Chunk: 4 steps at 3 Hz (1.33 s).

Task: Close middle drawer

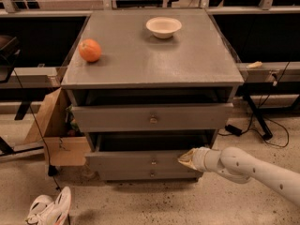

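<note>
The middle drawer [126, 162] is seen pulled out at lower centre, its inside shadowed. The gripper [183, 159] is held against its front's right part, fingers pressed together. A bowl [163, 27] and an orange [90, 50] are set on the counter [150, 62].

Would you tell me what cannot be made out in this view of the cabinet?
Camera view:
Inside the middle drawer: dark, shadowed by the top drawer.
The gripper, at that drawer's front right: contact with the front is unclear.
The arm: cut off by the right edge.
The shoe: cut off by the bottom edge.
</note>
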Each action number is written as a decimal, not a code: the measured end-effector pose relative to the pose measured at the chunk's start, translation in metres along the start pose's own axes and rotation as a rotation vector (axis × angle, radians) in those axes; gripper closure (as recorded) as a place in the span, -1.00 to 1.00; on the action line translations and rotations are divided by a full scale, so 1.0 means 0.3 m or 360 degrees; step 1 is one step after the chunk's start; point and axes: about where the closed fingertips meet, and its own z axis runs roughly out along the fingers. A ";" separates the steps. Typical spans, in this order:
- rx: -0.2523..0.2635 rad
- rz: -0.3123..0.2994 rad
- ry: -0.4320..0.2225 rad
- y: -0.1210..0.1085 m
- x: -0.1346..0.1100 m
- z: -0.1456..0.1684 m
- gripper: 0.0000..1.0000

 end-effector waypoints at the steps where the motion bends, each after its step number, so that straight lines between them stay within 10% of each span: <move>1: 0.0021 0.0004 0.0012 -0.014 0.006 0.005 0.67; 4: 0.0073 0.0027 0.0042 -0.037 0.024 0.017 -0.73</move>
